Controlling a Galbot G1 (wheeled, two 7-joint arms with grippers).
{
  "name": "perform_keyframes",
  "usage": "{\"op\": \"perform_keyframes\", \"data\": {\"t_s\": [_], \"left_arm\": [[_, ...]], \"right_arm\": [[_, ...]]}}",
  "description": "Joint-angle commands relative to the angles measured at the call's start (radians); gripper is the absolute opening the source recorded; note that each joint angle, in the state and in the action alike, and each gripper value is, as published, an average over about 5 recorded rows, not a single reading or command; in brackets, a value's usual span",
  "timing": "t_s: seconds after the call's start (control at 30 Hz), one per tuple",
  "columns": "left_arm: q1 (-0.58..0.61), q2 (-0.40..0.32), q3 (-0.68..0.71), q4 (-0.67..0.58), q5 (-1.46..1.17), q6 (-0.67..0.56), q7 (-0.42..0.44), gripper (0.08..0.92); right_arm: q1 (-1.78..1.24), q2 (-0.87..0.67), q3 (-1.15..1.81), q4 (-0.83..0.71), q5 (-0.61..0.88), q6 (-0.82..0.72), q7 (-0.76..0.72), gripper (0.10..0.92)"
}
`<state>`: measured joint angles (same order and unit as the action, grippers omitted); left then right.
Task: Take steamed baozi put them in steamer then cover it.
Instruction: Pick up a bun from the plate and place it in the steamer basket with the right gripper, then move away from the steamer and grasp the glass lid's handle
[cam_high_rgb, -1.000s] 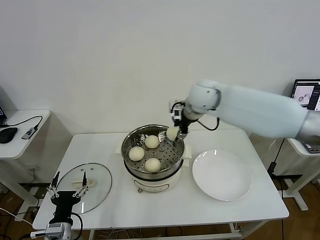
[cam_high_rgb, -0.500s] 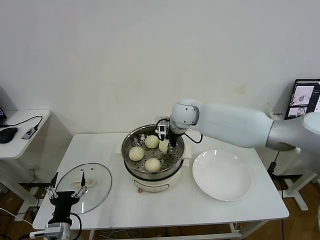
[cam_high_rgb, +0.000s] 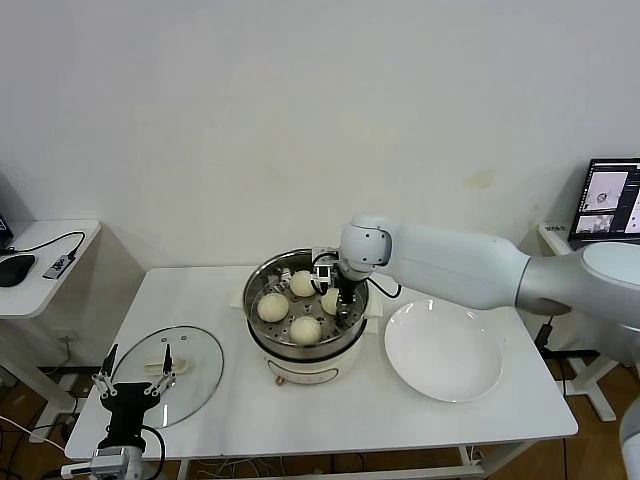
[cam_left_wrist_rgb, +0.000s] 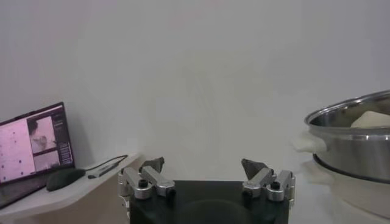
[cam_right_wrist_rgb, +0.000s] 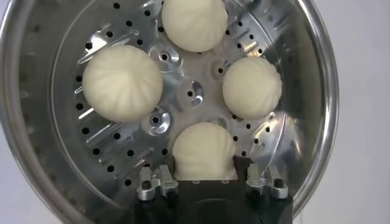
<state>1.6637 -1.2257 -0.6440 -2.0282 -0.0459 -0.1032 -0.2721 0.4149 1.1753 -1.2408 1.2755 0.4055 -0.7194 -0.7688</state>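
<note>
- Nearest, the left gripper (cam_high_rgb: 136, 387) hangs wide open over the clear glass cover (cam_high_rgb: 167, 374), which lies flat, its cream bar handle running left-right.
- Farther back, four pleated cream-white baozi (cam_right_wrist_rgb: 122, 83) sit on the steamer (cam_high_rgb: 262, 285) tray.
- Above the fourth baozi (cam_right_wrist_rgb: 203, 150), the right gripper (cam_right_wrist_rgb: 212, 181) has jaws parted either side; contact unclear.
- One white plate (cam_high_rgb: 444, 350) lies right of the steamer.
</note>
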Motion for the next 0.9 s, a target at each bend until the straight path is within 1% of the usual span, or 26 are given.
{"op": "perform_keyframes", "data": {"t_s": [0.03,0.1,0.17,0.3,0.4,0.5,0.57,0.63,0.73,0.8,0.9], "left_arm": [[0.001,0.005,-0.002,-0.004,0.012,-0.005,-0.001,0.823],[0.0,0.009,-0.003,-0.003,0.011,-0.004,-0.001,0.823],[0.0,0.012,-0.003,-0.002,0.009,-0.004,-0.001,0.823],[-0.003,0.015,-0.002,0.002,0.006,-0.004,-0.001,0.823],[-0.009,0.013,0.0,0.005,0.006,-0.003,0.0,0.823],[-0.013,0.009,0.003,0.007,0.008,-0.004,0.001,0.823],[-0.013,0.007,0.007,0.009,0.011,-0.005,0.002,0.823],[-0.014,0.004,0.011,0.012,0.016,-0.009,0.003,0.823],[-0.014,0.001,0.013,0.018,0.02,-0.015,0.005,0.823],[-0.013,-0.002,0.014,0.023,0.022,-0.019,0.005,0.823],[-0.007,-0.002,0.019,0.032,0.031,-0.022,0.006,0.823]], "right_arm": [[0.0,-0.021,0.045,0.028,-0.014,-0.003,0.005,0.745],[0.019,-0.053,0.065,0.065,-0.002,-0.003,0.005,0.791],[0.041,-0.103,0.093,0.123,0.02,-0.005,0.01,0.814],[0.058,-0.235,0.161,0.268,0.078,-0.002,0.059,0.822],[0.019,-0.339,0.218,0.369,0.11,0.031,0.151,0.823],[-0.094,-0.466,0.312,0.462,0.135,0.107,0.295,0.823],[-0.235,-0.559,0.423,0.525,0.139,0.176,0.398,0.823],[-0.443,-0.638,0.596,0.582,0.116,0.272,0.49,0.823],[-0.819,-0.689,0.911,0.628,0.041,0.422,0.584,0.823],[-1.075,-0.666,1.129,0.63,-0.04,0.513,0.612,0.823],[-1.385,-0.549,1.438,0.62,-0.156,0.65,0.624,0.823]]}}
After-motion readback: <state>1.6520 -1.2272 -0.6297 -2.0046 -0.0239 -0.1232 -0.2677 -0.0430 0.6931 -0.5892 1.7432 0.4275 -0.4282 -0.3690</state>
